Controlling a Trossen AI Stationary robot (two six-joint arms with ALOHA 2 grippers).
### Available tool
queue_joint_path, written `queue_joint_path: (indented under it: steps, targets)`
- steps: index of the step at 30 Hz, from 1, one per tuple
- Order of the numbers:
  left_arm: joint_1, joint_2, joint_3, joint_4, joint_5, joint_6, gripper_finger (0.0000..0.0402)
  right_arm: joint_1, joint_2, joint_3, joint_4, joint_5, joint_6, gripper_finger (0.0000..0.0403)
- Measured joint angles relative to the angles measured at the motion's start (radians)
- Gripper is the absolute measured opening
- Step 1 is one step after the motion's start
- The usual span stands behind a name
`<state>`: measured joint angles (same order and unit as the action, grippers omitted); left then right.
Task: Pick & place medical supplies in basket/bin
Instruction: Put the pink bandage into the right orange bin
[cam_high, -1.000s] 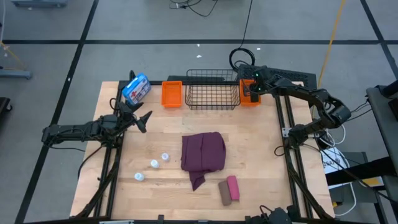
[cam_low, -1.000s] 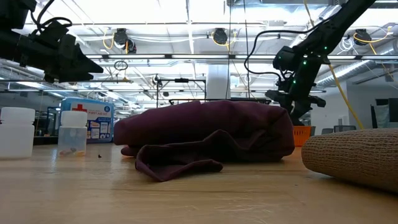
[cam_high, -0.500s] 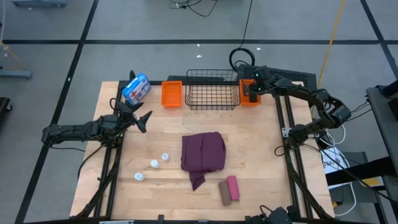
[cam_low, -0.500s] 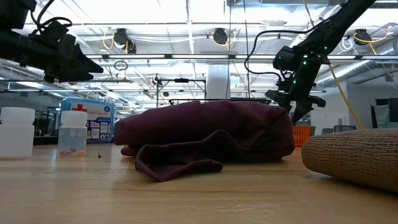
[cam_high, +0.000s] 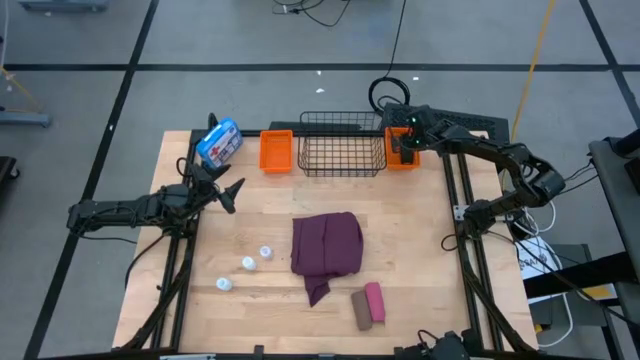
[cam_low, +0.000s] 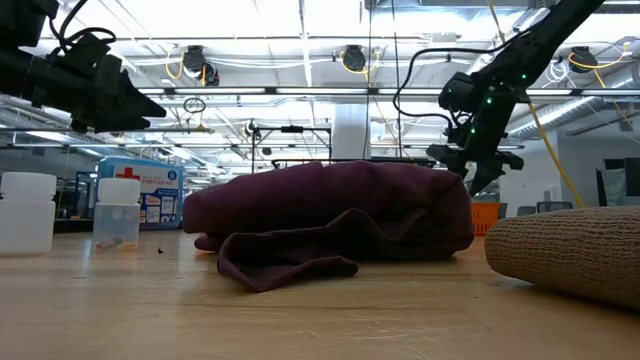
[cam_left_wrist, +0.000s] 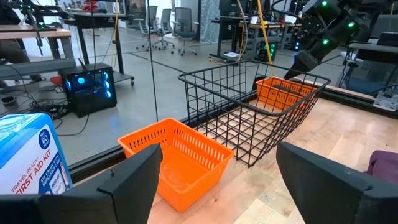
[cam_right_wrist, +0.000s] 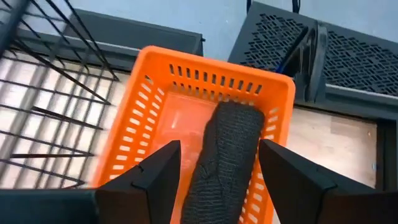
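My right gripper is open above the right orange bin at the table's far right. A black roll lies on that bin's floor between the fingers, apart from them. My left gripper is open and hovers at the table's left side. The maroon cloth lies folded mid-table. Three white vials stand left of it. The brown roll and pink roll lie side by side near the near edge. The black wire basket and left orange bin stand at the far edge.
A blue-and-white pouch stands at the far left corner, just beyond my left gripper. The wire basket sits between the two orange bins. Bare wood lies between the cloth and the basket and along the table's right side.
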<state>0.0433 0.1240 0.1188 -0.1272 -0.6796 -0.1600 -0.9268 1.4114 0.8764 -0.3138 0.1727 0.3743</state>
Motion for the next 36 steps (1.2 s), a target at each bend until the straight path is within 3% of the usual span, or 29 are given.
queue_joint_path:
  steps: [8, 14, 28, 36]
  targets:
    - [0.000, 0.000, 0.000, 0.000, 0.000, 0.000, 0.0324, 0.043, -0.081, 0.000, 0.088, -0.155, -0.024, 0.0207]
    - [0.000, 0.000, 0.000, 0.000, 0.000, 0.000, 0.0324, 0.147, -0.148, 0.000, 0.174, -0.245, -0.068, 0.0202]
    - [0.000, 0.000, 0.000, 0.000, 0.000, 0.000, 0.0324, 0.606, -0.177, 0.000, 0.241, -0.283, -0.097, 0.0199]
    - [0.000, 0.000, 0.000, 0.000, 0.000, 0.000, 0.0324, 0.861, -0.177, 0.000, 0.297, -0.282, -0.020, 0.0197]
